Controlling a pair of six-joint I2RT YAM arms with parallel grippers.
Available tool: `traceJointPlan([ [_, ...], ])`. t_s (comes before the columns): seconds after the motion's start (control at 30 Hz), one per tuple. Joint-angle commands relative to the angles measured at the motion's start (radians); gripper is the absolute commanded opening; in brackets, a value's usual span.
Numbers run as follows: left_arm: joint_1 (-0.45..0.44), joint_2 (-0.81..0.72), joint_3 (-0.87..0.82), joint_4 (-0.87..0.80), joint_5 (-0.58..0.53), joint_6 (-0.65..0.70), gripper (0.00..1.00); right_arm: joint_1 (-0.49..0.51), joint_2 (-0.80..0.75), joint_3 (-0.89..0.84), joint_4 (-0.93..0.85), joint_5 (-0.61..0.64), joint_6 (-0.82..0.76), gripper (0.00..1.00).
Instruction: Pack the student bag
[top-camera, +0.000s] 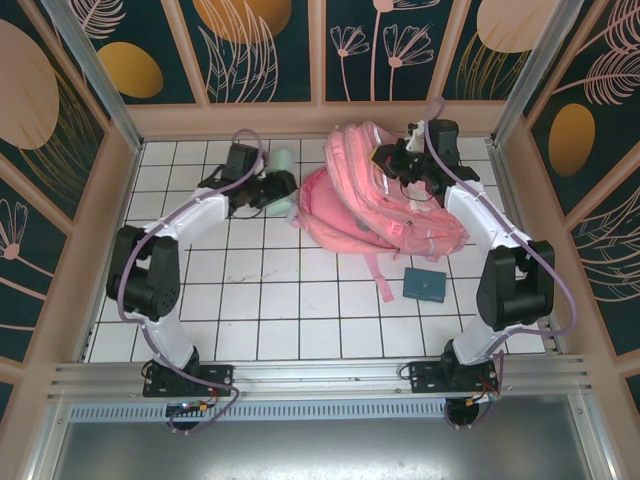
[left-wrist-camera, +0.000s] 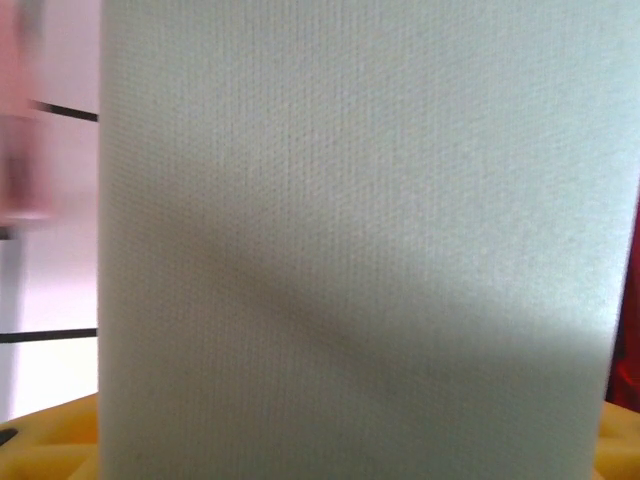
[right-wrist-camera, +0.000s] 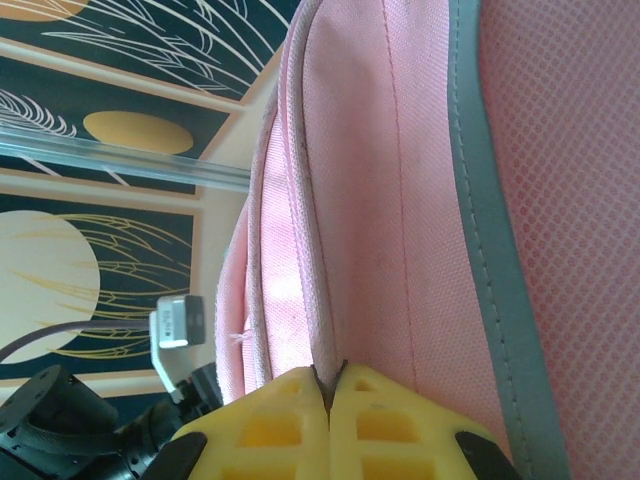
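Two grips: right tool (right-wrist-camera: 328, 390), student bag (right-wrist-camera: 400, 200); left tool (top-camera: 271, 192), green object (left-wrist-camera: 350, 250).

1. Student bag (top-camera: 375, 205): pink, fine mesh weave in part, grey stripe (right-wrist-camera: 490, 230).
2. Mint-green item (left-wrist-camera: 350, 250): pale, plain, fine woven grain.
3. Flat case (top-camera: 425, 284): dark teal.
4. Table (top-camera: 300, 300): white tiles, dark grid lines.
5. Wall panels (top-camera: 260, 50): dark teal, orange discs, pale leaf outlines.
6. Right gripper (right-wrist-camera: 328, 385): yellow fingers (right-wrist-camera: 275, 430).
7. Left arm (top-camera: 190, 215): white shell, black joints, purple cable.

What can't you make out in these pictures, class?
- Left wrist view: pale mint textured object, too close; ends cut off; hides left fingers' contact.
- Top view: large pink fabric backpack, interior hidden by its own fabric.
- Top view: small dark teal flat item, too small to identify.
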Motion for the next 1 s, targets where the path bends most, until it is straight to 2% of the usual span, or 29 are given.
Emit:
traceJointPlan([
  [0.0,-0.067,0.086,0.086,0.060,0.037,-0.087,0.54,0.002,-0.080,0.000,0.100,-0.035,0.026,0.00],
  [0.13,-0.125,0.174,0.175,0.075,0.036,-0.138,0.54,0.004,-0.099,-0.021,0.103,-0.031,0.032,0.00],
  [0.47,-0.188,0.388,0.371,0.018,-0.009,-0.188,0.55,0.013,-0.122,-0.053,0.108,-0.028,0.039,0.00],
  [0.77,-0.232,0.424,0.342,-0.031,-0.149,-0.208,0.56,0.020,-0.118,-0.054,0.108,-0.028,0.037,0.00],
  [0.97,-0.273,0.384,0.297,-0.103,-0.221,-0.201,0.56,0.019,-0.113,-0.042,0.091,-0.022,0.020,0.00],
])
